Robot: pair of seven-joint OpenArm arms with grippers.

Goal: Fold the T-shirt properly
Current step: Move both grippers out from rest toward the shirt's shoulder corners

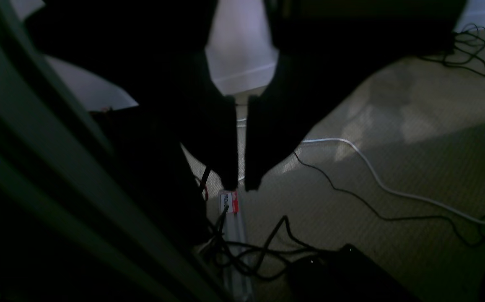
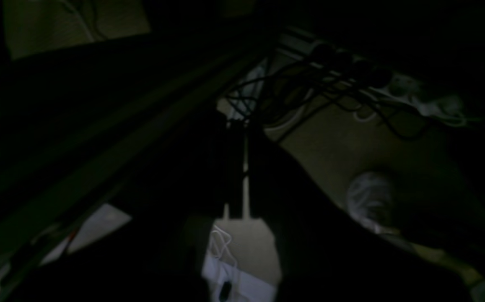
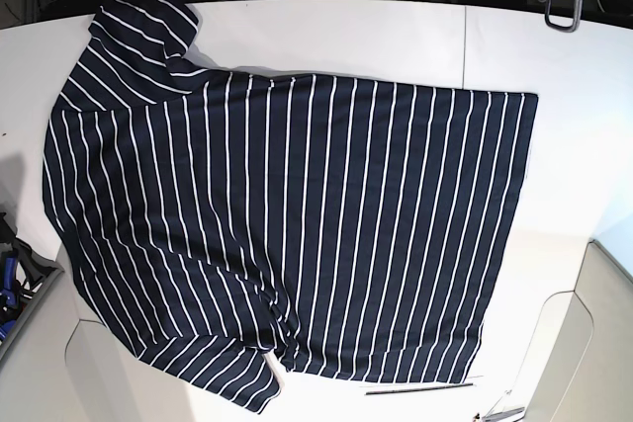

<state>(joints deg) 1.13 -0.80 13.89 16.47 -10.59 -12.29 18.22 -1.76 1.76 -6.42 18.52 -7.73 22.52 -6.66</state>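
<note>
Base view, T-shirt [image 3: 297, 214] spread flat, bare table [image 3: 564, 86] around its edges, left end effector [image 1: 241, 184] and right end effector [image 2: 245, 167] narrow, holding nothing

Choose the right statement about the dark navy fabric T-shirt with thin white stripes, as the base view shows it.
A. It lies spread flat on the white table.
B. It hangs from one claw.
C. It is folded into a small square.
A: the dark navy striped T-shirt lies spread open on the white table, with no claw on it.
</note>
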